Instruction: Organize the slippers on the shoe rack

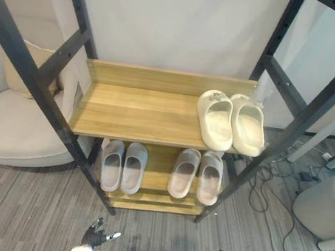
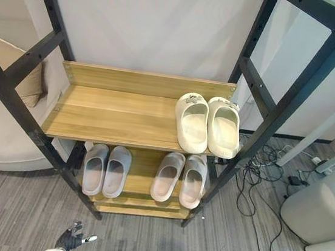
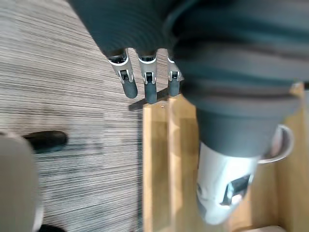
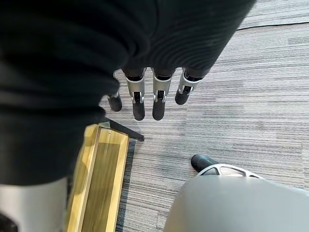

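Where grey carpet [image 1: 21, 218] spreads, shoe rack [image 1: 132, 112], armchair [image 1: 14, 131]

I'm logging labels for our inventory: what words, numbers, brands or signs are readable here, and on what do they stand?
No text can be read anywhere.
The cream slippers on the upper shelf carry a small mark near the toes, too small to make out.
The grey pair and the pinkish pair below show no print, nor does the rack's dark frame.
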Available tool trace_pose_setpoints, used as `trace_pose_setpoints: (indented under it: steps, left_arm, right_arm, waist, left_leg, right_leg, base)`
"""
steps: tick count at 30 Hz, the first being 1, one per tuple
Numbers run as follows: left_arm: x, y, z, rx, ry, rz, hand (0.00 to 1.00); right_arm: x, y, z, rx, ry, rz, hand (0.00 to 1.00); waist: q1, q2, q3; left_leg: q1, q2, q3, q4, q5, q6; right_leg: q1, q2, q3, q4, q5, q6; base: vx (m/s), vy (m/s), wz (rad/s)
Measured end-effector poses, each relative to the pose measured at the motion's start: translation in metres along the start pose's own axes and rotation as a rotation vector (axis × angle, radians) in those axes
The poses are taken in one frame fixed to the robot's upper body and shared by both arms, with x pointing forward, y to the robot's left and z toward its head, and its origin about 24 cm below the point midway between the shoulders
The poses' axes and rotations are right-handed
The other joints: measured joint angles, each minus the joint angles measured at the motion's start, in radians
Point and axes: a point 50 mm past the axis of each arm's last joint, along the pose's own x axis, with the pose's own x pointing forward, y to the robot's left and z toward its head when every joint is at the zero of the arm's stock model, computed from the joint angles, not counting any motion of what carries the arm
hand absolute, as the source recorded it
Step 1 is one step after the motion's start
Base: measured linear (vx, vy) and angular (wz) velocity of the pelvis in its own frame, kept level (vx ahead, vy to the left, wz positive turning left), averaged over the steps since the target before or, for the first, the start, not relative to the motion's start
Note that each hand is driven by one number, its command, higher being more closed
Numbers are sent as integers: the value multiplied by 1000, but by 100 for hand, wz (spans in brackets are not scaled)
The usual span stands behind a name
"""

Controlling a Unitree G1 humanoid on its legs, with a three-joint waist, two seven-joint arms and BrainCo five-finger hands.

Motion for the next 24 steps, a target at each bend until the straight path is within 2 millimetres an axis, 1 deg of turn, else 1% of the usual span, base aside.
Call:
trace_pose_setpoints:
  steps: [1,2,3,4,5,6,7,8,9,10,11,12,13,14,16,18,19,20,21,22,23,24]
  left_arm:
    - [0,-2,-2,-10,8,1,0]
    - [0,-3,-3,-20,17,2,0]
    - [2,-6,-2,-32,20,2,0]
    - [2,-6,-2,-32,20,2,0]
    - [3,-8,-1,-33,20,0,0]
    - [4,-11,0,-32,24,-1,0]
    - [4,-12,1,-30,22,-1,0]
    - [5,-12,4,-30,13,1,0]
    - [7,-12,8,-29,3,2,0]
    - [8,-12,10,-28,-2,3,0]
    - [10,-10,15,-21,-17,13,0]
    - [11,-10,18,-21,-23,16,0]
    - [13,-11,24,-21,-38,18,0]
    - [15,-16,28,-30,-47,11,0]
    - [16,-28,33,-30,-57,-18,0]
    - [16,-35,34,-40,-60,-33,0]
    - [16,-36,34,-40,-58,-36,0]
    - [17,-38,38,-40,-68,-40,0]
    - [18,-41,42,-31,-77,-47,0]
    - [19,-44,47,-25,-85,-60,0]
    - [21,-46,49,-20,-86,-62,0]
    - [21,-45,49,-19,-85,-62,0]
  right_arm:
    - [1,0,2,-1,-4,-1,0]
    - [2,0,5,-2,-12,-2,0]
    - [3,2,10,1,-25,-1,0]
    - [3,2,11,1,-25,-1,0]
    - [3,3,13,0,-30,-2,0]
    - [5,1,18,-5,-43,-7,0]
    - [5,0,20,-9,-49,-8,0]
    - [5,0,21,-14,-51,-8,0]
    - [5,0,22,-17,-54,-7,0]
    - [5,3,22,-19,-56,1,0]
    - [6,10,26,-25,-67,21,0]
    - [6,12,27,-22,-70,26,0]
    - [7,16,33,-19,-82,33,0]
    - [9,16,46,-23,-115,35,0]
    - [10,15,53,-25,-132,31,0]
    - [10,17,51,-22,-128,33,0]
    - [10,17,53,-20,-133,26,0]
    - [11,15,61,-19,-154,11,0]
    - [11,16,63,-14,-158,8,0]
    - [12,13,66,-7,-167,-6,0]
    - [13,9,71,13,-176,-24,0]
    - [12,9,70,15,-173,-25,0]
  waist:
    - [2,3,1]
    - [4,6,6]
    - [3,1,17]
    - [3,-1,18]
    - [3,4,29]
    - [1,2,32]
    - [-1,10,40]
    - [-3,4,46]
    - [-3,1,49]
    - [-5,-8,47]
    - [-3,-33,48]
    - [-2,-40,47]
    - [5,-46,52]
    - [13,-14,79]
    - [10,32,106]
    - [11,50,107]
    - [16,58,109]
    - [18,50,115]
    - [18,48,118]
    - [15,44,121]
    - [7,41,133]
    - [4,39,136]
  left_leg:
    - [-2,0,1,0,-4,2]
    - [-3,0,0,3,-11,1]
    - [-4,-13,-9,13,-24,8]
    - [-3,-15,-11,15,-25,8]
    - [-3,-25,-30,23,-35,14]
    - [-2,-23,-56,34,-39,15]
    - [-5,-23,-82,41,-39,15]
    - [-11,-27,-130,51,-38,15]
    - [-17,-26,-168,58,-33,19]
    - [-33,-28,-213,66,-23,11]
    - [-71,-52,-272,76,-7,-7]
    - [-84,-61,-298,75,2,-13]
    - [-112,-66,-329,72,22,-24]
    - [-150,-59,-374,83,36,-40]
    - [-184,-39,-450,97,47,-59]
    - [-207,-28,-517,99,63,-78]
    - [-219,-20,-511,100,82,-82]
    - [-254,-14,-453,88,131,-57]
    - [-268,-8,-363,90,133,-23]
    - [-312,6,-180,178,75,20]
    - [-349,35,38,350,-19,68]
    - [-350,52,104,405,-47,76]
  right_leg:
    - [-18,-6,-1,34,-18,-1]
    - [-48,-23,-2,104,-53,4]
    - [-106,-71,3,274,-125,10]
    - [-110,-76,5,291,-134,10]
    - [-132,-100,32,375,-160,14]
    - [-167,-105,99,477,-161,12]
    - [-176,-101,149,517,-161,10]
    - [-189,-86,246,573,-163,4]
    - [-189,-68,311,590,-177,-14]
    - [-181,-35,404,563,-222,-20]
    - [-162,-19,484,485,-254,-13]
    - [-145,-30,485,449,-273,-1]
    - [-120,-39,456,393,-293,13]
    - [-106,-29,405,345,-290,13]
    - [-77,-6,329,308,-275,1]
    - [-36,21,242,264,-263,-18]
    - [-24,30,208,255,-259,-24]
    - [-30,27,162,247,-251,-38]
    - [-39,24,125,235,-243,-50]
    - [-53,21,88,237,-241,-53]
    - [-51,2,31,258,-241,-53]
    - [-48,-3,15,269,-241,-53]
  base:
    - [0,0,0]
    - [-16,26,8]
    - [-6,24,12]
    - [-11,10,27]
    - [0,1,43]
    - [0,1,60]
    - [14,-4,97]
    - [13,-28,106]
    - [5,-73,138]
    - [-8,-121,151]
    - [-16,-129,146]
    - [32,-152,133]
    - [23,-157,111]
    - [8,-163,109]
    - [-70,-179,117]
    - [-50,-176,119]
    - [-81,-123,118]
    - [-91,-90,104]
    - [-117,-47,101]
    - [-52,22,109]
    - [-37,22,104]
    - [-2,12,100]
